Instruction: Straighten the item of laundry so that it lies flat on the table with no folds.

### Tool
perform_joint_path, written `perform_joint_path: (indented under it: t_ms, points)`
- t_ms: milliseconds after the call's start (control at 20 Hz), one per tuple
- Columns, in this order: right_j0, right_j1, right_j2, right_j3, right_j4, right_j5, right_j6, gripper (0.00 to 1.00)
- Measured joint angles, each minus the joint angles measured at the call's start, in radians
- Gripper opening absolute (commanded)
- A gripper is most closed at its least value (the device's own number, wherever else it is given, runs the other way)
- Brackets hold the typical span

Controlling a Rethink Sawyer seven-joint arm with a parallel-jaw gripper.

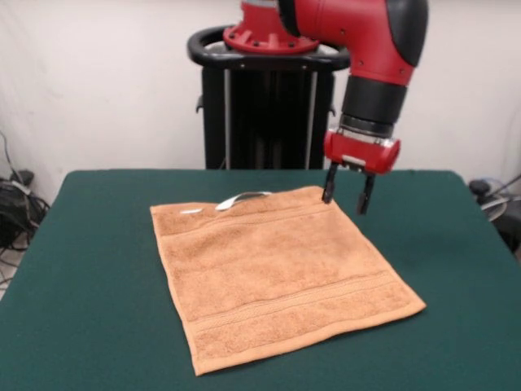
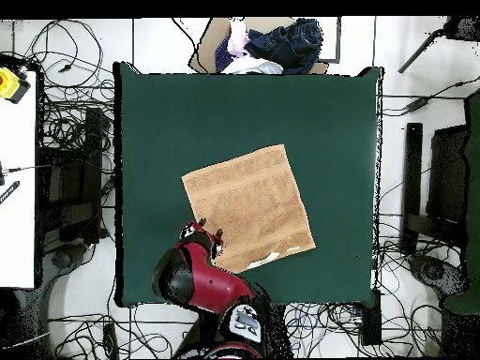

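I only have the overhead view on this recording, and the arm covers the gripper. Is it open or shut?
Observer: Open. In the front view the gripper has its fingers apart, with nothing between them.
Operator: Where are the tips?
Observer: At the towel's far corner. One tip is at the corner's edge, the other past it over the table. I cannot tell if they touch.
Operator: What is the white bit on that edge?
Observer: A loop tag, arching up off the far edge. The rest of the towel looks flat.
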Motion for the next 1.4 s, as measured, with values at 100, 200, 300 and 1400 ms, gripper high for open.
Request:
perform_joint_path:
  t_ms: [100,200,300,1400]
  points:
    - [-0.018,0.004,0.000,0.011,-0.031,0.000,0.000,1.00]
    - [-0.039,0.013,0.000,0.019,-0.066,0.000,0.000,1.00]
    - [-0.067,0.033,0.000,0.031,-0.113,-0.004,0.000,1.00]
    - [-0.168,0.295,-0.003,0.070,-0.346,-0.287,0.000,1.00]
